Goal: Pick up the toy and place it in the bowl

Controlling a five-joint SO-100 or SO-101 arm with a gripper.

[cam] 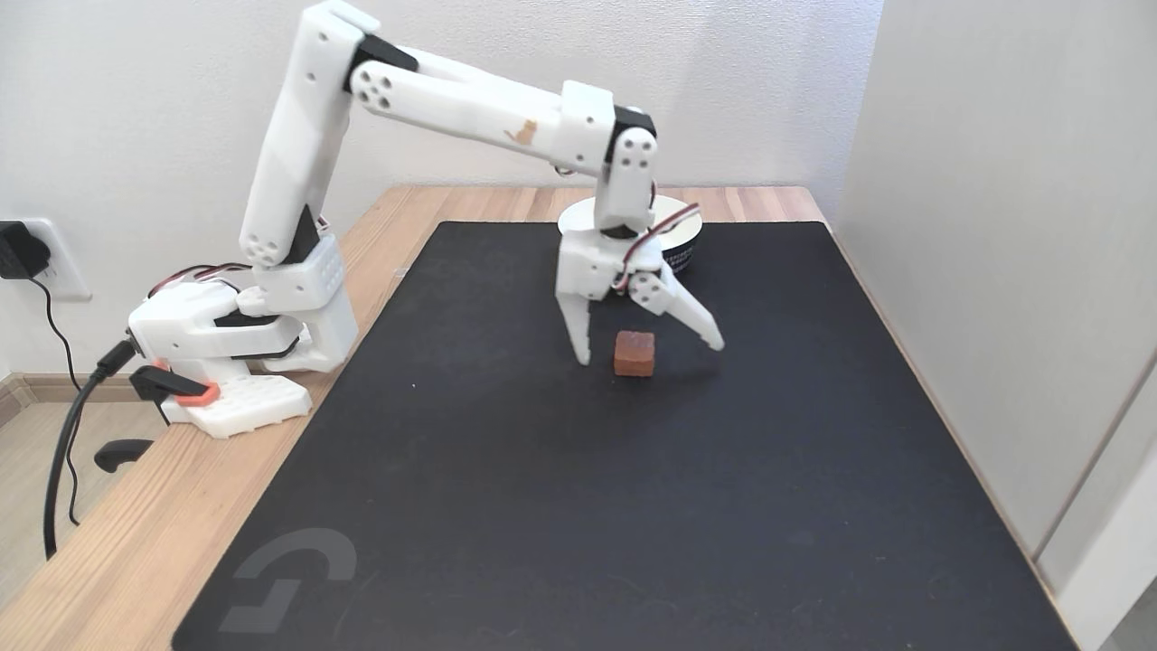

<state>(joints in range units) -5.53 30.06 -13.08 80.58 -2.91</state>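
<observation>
We've got the gripper [651, 353] spread wide, the toy [634, 353] sitting right between its fingertips on the mat, bowl [673, 237] just behind.

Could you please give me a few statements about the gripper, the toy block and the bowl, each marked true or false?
1. The gripper is open, its fingers straddling the reddish-brown toy block. True.
2. The block lies inside the paper bowl. False: it sits on the black mat.
3. The bowl stands behind the gripper, near the mat's far edge. True.
4. The block is lifted off the mat. False: it rests on it.
</observation>
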